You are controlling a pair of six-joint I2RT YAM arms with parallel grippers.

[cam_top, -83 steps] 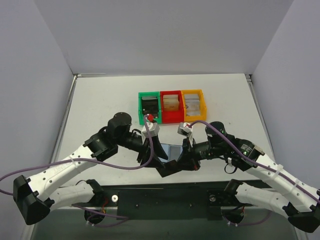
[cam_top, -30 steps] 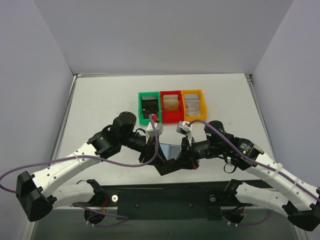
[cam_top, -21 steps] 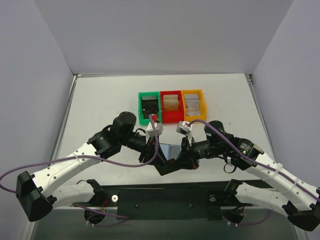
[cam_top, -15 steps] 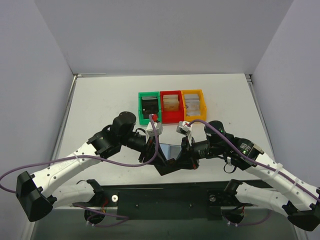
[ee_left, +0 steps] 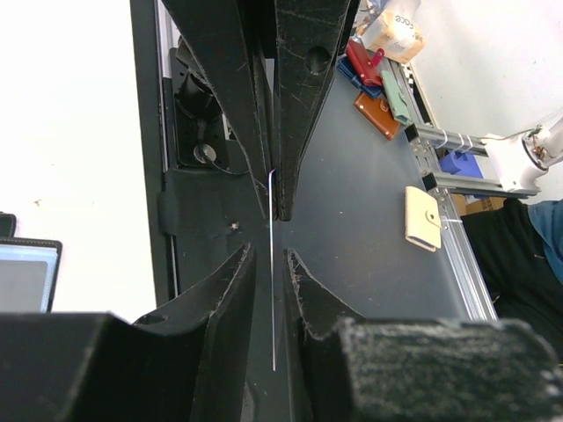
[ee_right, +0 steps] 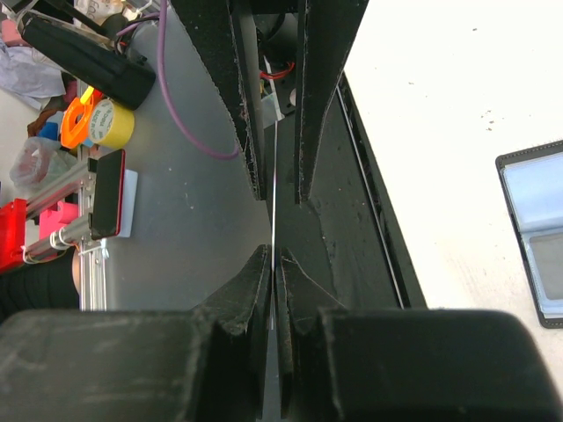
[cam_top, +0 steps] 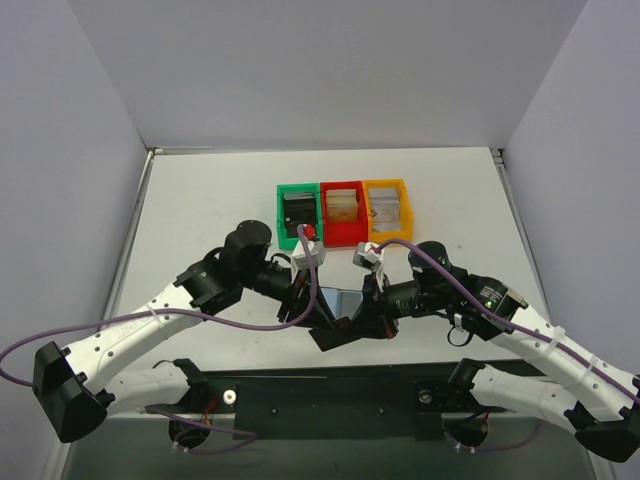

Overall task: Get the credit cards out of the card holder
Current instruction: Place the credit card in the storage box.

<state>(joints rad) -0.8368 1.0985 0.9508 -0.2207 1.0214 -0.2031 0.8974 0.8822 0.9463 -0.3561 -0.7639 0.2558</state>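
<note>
The black card holder point(cam_top: 345, 300) lies open on the table, grey-blue pockets up; it also shows in the left wrist view point(ee_left: 26, 281) and the right wrist view point(ee_right: 532, 237). My two grippers meet tip to tip just in front of it. My right gripper point(cam_top: 345, 328) point(ee_right: 273, 253) is shut on a thin credit card point(ee_right: 274, 202), seen edge-on. My left gripper point(cam_top: 318, 318) point(ee_left: 270, 255) is open, its jaws on either side of the same card point(ee_left: 273, 303) with a gap on each side. The right gripper's fingers point(ee_left: 303, 105) pinch the card's far end.
Green point(cam_top: 298, 212), red point(cam_top: 342, 210) and yellow point(cam_top: 387, 207) bins stand in a row behind the holder, each with a stack inside. The black base rail point(cam_top: 330, 385) runs along the table's near edge, right under the grippers.
Since 2.8 s ago my left gripper has moved only slightly, still close to the right gripper and the card. In the last half second the left wrist shifted slightly; the right arm is still.
</note>
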